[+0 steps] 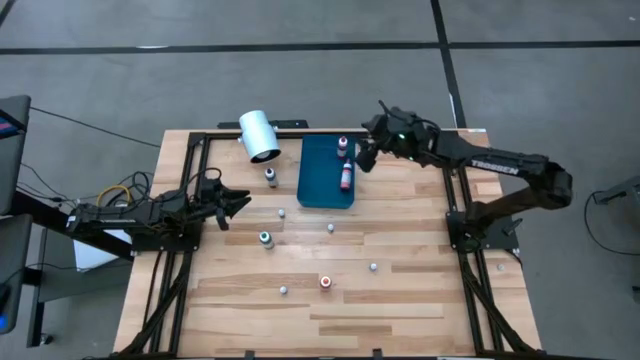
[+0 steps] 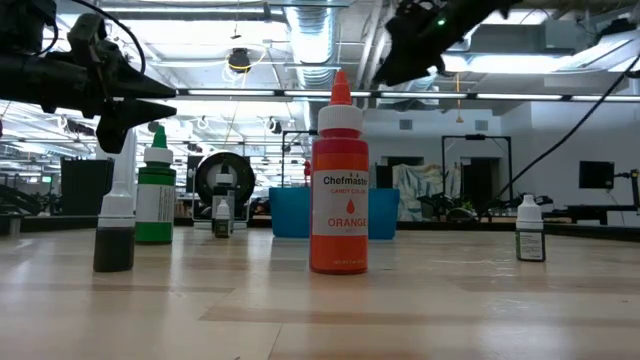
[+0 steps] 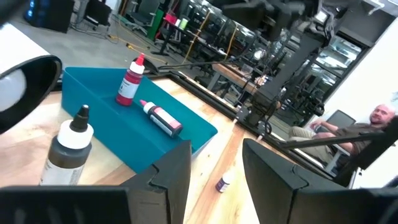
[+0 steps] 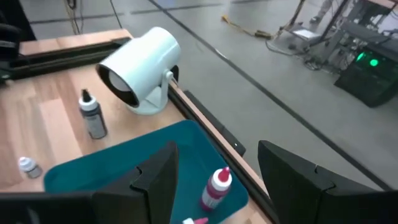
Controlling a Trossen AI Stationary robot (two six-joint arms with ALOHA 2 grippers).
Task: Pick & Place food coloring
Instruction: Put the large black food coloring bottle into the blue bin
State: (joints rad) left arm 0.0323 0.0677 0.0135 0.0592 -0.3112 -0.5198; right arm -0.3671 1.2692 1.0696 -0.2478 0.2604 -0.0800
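Right gripper (image 1: 366, 155) hangs above the far right edge of the blue tray (image 1: 318, 185), fingers spread, grasping nothing. Inside the tray: one pink-topped bottle (image 1: 342, 146) upright at the far end, a second pink bottle (image 1: 346, 178) lying on its side just nearer. Left gripper (image 1: 238, 203) waits over the table's left side, jaws part open and empty. On bare wood stand the dark-topped bottle (image 1: 270, 177), green bottle (image 1: 265, 238) and orange bottle (image 1: 326, 282). Several small whitish bottles, white caps on, are scattered well apart.
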